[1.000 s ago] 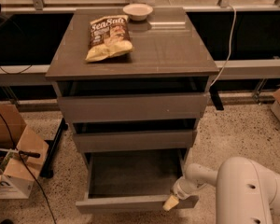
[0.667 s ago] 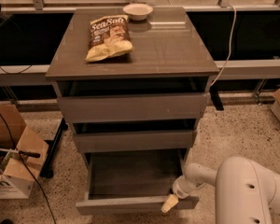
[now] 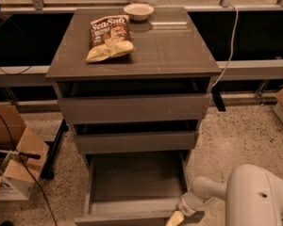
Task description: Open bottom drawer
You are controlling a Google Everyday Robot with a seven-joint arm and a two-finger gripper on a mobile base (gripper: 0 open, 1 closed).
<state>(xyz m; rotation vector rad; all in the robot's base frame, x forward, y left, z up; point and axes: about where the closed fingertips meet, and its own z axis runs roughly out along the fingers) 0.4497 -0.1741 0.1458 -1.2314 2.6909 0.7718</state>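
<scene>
Front of the bottom drawer (image 3: 132, 219) cut off by the lower edge, gripper (image 3: 175, 219) at its right front corner clipped by the same edge, white robot arm (image 3: 254, 197) cropped at lower right, cardboard box (image 3: 12, 173) cropped at left, chip bag (image 3: 108, 37) small print unreadable.

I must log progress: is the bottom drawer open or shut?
Open: the bottom drawer sticks far out, its grey floor showing. The hand is at its front corner.

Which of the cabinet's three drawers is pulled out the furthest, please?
The bottom drawer: its grey floor lies exposed, while the middle drawer and top drawer show none. The gripper sits at its front right corner.
</scene>
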